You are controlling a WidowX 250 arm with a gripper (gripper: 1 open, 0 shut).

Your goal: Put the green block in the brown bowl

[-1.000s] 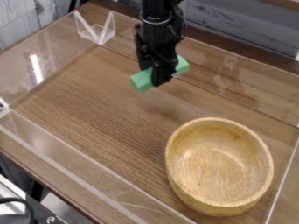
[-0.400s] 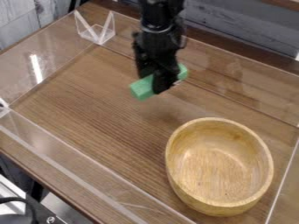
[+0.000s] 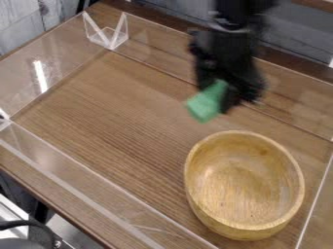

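Observation:
My black gripper (image 3: 219, 93) points down over the wooden table, just above the far left rim of the brown bowl. It is shut on the green block (image 3: 207, 102), a small bright green bar that sticks out below and to the left of the fingers, clear of the table. The brown bowl (image 3: 243, 185) is large, round, light wood, and sits at the front right with nothing inside it. The block hangs a little up and left of the bowl's rim, not over its hollow.
Clear acrylic walls (image 3: 53, 160) fence the table on all sides. A folded clear plastic stand (image 3: 105, 29) sits at the back left corner. Open wood surface (image 3: 104, 107) stretches left of the bowl.
The gripper has carried the green block to the right and slightly toward the bowl, most of it in the last half second. The bowl has stayed put.

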